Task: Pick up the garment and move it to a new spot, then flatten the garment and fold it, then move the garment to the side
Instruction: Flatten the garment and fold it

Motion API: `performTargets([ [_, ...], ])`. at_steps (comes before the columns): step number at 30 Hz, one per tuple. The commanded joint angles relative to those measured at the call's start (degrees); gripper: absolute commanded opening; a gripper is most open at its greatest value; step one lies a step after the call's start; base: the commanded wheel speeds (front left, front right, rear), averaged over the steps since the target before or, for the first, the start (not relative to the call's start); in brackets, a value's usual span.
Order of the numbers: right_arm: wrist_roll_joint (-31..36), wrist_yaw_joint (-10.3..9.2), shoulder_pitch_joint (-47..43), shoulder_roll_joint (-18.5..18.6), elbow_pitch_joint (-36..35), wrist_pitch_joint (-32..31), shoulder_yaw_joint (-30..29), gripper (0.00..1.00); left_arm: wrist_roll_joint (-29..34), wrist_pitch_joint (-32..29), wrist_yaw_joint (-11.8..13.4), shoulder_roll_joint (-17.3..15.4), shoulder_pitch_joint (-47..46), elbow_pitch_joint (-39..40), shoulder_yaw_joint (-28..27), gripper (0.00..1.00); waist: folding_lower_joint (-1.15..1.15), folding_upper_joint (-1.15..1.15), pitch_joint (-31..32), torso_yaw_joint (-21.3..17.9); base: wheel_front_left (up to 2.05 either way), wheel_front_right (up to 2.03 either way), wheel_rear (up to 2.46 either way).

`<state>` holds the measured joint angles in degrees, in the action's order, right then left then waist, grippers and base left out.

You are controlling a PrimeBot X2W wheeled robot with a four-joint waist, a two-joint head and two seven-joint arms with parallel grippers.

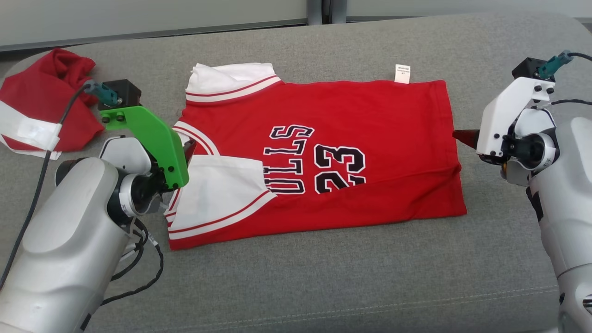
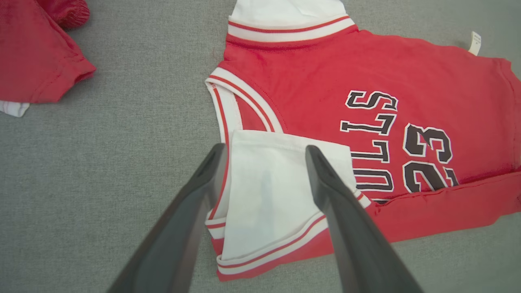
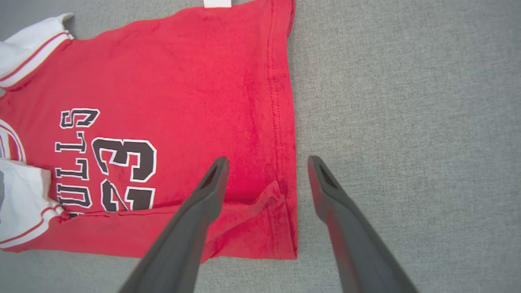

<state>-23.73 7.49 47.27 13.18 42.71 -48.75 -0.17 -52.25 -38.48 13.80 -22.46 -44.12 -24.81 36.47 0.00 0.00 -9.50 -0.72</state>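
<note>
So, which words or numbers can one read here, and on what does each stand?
"ULLS": black letters on the red jersey; anything before them is hidden by the folded white sleeve.
"23": black number beside those letters.
White tag at the jersey's edge: print too small to read.

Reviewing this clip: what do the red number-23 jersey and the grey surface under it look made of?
Red number-23 jersey: soft matte knit, probably cotton; it wrinkles and shows stitched hems. Grey surface: matte woven upholstery, likely a cushion; fine weave grain and a seam line show.
</note>
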Motion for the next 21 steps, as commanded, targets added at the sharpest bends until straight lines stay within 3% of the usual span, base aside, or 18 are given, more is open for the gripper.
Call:
performTargets([
  [1,-0.73,0.0,0.42,0.33,0.15,1.04,-0.43,1.0,-0.35,0.93,-0.28,-0.35,0.32,0.14,-0.72,1.0,0.0,0.0,0.65,-0.28,0.0,0.0,0.0],
  [7,-2.69,0.0,-1.49,3.01,-3.7,6.17,2.54,1.0,-0.78,6.0,-1.91,-1.39,3.67,3.19,-2.4,1.0,0.0,0.0,2.9,-0.67,0.0,0.0,0.0],
  [13,-7.39,0.0,-7.33,7.6,-11.87,13.28,6.59,1.0,1.31,17.47,-3.27,-2.86,9.77,8.8,-4.33,1.0,0.0,0.0,5.33,-0.81,0.0,0.0,0.0],
  [21,-12.97,0.0,-16.97,9.58,-18.9,18.85,5.57,1.0,0.78,30.14,-2.11,-2.19,20.76,14.16,-7.5,1.0,0.0,0.0,7.4,-1.08,0.0,0.0,0.0],
])
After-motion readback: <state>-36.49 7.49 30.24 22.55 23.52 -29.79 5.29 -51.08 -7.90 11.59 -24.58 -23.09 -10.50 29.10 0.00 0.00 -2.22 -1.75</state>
